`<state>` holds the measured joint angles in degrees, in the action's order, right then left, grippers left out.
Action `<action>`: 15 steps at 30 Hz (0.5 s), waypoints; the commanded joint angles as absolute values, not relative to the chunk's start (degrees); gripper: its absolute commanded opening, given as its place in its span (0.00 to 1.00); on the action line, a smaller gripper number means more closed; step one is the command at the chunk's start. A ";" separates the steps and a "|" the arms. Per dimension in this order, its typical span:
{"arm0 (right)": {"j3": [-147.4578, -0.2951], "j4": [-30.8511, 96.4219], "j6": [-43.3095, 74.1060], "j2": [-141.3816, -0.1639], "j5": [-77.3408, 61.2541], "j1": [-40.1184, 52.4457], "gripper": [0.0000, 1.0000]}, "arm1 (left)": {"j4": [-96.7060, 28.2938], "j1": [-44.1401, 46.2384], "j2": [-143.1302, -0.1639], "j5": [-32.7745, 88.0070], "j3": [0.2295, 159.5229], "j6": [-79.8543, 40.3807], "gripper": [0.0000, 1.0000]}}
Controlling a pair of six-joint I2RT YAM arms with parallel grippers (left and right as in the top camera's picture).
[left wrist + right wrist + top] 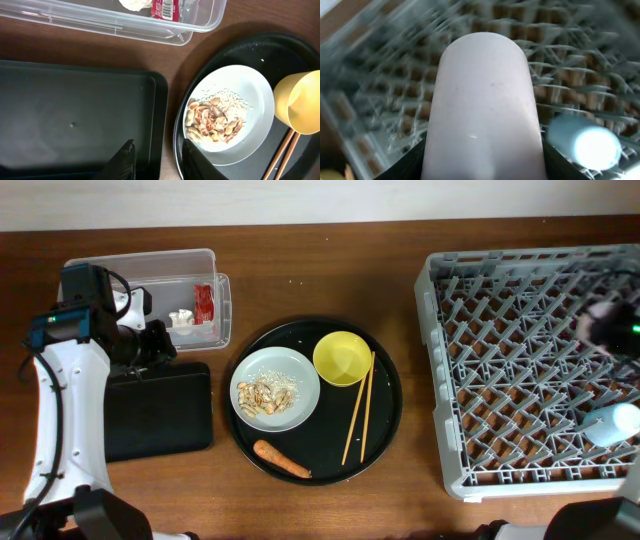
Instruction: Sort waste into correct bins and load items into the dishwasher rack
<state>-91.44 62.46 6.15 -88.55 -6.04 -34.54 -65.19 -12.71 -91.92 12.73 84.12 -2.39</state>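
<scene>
My right gripper [482, 167] is shut on the small pink cup [482, 100], above the grey dishwasher rack [440, 380]. A blue cup [587, 145] lies in the rack beside it. My left gripper [157, 162] is open and holds nothing. It hangs over the right edge of the flat black tray [75, 120]. The clear tub [100, 25] holds a red wrapper [166, 8] and white paper [134, 4]. On the round black tray [385, 420] are the grey plate [308, 385] with nut scraps [265, 395], a yellow bowl [341, 358], chopsticks [360, 415] and a carrot [282, 461].
The rack takes up the right side of the table, and the right arm over it is blurred in the overhead view. Bare wooden tabletop shows between the round tray and the rack. The left arm's white link runs down the left edge.
</scene>
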 commanded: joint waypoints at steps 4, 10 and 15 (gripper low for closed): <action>-92.84 60.66 19.18 -93.36 0.69 -52.03 0.41 | -65.25 -12.75 -90.87 11.77 84.31 -1.89 0.30; -92.84 59.20 19.16 -101.47 -1.50 -52.14 0.42 | -65.25 -12.75 -90.87 11.75 84.31 -1.89 0.30; -92.82 58.33 19.14 -103.81 -3.29 -52.07 0.42 | -65.41 -12.75 -90.87 11.73 84.31 -1.89 0.30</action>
